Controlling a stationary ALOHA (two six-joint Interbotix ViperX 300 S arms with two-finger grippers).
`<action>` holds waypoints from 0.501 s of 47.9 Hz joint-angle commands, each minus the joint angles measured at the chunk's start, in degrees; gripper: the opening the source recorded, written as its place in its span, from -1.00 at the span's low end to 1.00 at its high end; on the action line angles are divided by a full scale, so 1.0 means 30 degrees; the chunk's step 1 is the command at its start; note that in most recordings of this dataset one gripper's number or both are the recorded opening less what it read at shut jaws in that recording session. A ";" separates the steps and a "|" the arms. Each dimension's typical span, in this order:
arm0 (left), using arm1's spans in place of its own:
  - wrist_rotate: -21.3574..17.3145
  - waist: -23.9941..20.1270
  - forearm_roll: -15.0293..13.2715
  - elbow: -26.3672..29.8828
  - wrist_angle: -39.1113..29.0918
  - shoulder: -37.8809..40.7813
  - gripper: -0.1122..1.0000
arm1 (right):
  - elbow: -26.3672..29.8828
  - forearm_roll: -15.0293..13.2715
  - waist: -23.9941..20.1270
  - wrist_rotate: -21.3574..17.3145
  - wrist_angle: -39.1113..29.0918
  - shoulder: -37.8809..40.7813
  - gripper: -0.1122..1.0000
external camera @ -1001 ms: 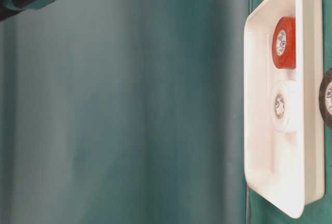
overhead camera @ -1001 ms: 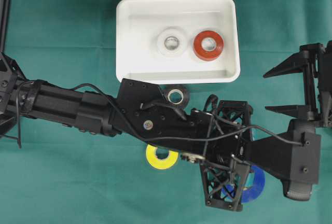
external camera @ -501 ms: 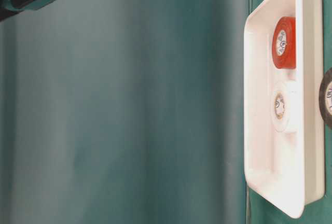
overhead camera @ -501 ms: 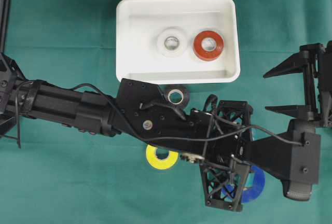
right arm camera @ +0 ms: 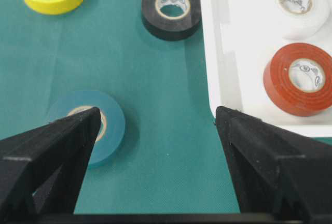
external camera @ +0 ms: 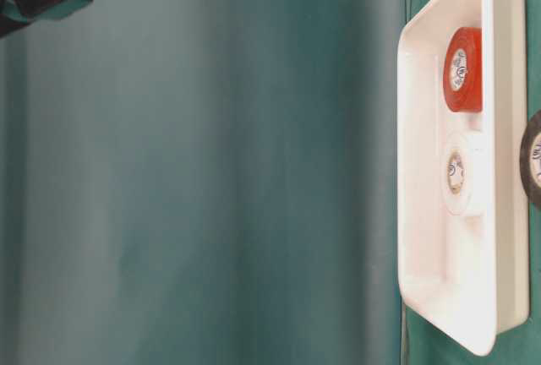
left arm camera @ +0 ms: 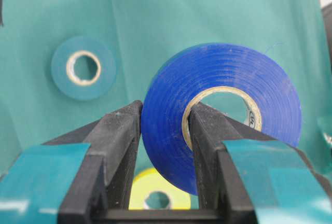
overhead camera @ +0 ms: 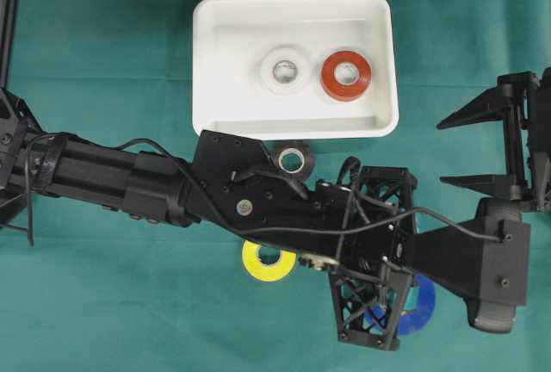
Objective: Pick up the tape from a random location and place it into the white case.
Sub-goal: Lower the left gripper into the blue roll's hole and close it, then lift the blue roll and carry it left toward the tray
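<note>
My left gripper (left arm camera: 165, 112) is shut on a blue tape roll (left arm camera: 171, 130), one finger outside the rim and one inside its core. From overhead the blue tape (overhead camera: 424, 305) peeks out under the left wrist (overhead camera: 392, 307), near the front right of the cloth. The white case (overhead camera: 293, 3) lies at the back centre and holds a white tape (overhead camera: 285, 71) and a red tape (overhead camera: 346, 75). To the right of the case, my right gripper (overhead camera: 441, 152) hangs open with nothing in it, over bare cloth (right arm camera: 157, 112).
A black tape (overhead camera: 293, 160) lies just in front of the case, partly under the left arm. A yellow tape (overhead camera: 269, 262) sits below the arm. A teal tape (right arm camera: 111, 125) lies by the right gripper's left finger. The case rim (right arm camera: 218, 53) is close to its right finger.
The left wrist and the blue tape have shifted very slightly to the left. The right arm and the other rolls have not moved.
</note>
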State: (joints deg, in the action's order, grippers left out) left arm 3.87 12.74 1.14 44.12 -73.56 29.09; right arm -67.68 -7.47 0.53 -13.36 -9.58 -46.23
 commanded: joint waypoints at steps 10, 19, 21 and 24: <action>0.0029 0.0205 0.0059 -0.0703 -0.0322 -0.1787 -0.39 | 0.0439 -0.0029 0.0029 0.0059 0.0059 0.0029 0.76; 0.0146 0.0322 0.0029 -0.3018 0.0176 -0.3018 -0.39 | 0.0439 -0.0029 0.0029 0.0059 0.0059 0.0059 0.76; 0.0146 0.0322 0.0059 -0.3867 0.0527 -0.3516 -0.39 | 0.0439 -0.0029 0.0029 0.0059 0.0059 0.0059 0.76; 0.0176 0.0322 0.0059 -0.5039 0.1084 -0.4160 -0.39 | 0.0439 -0.0029 0.0029 0.0059 0.0059 0.0059 0.76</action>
State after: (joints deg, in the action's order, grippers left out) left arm 4.31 13.54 1.23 31.38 -72.16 21.53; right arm -67.68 -7.47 0.44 -13.27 -9.58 -46.23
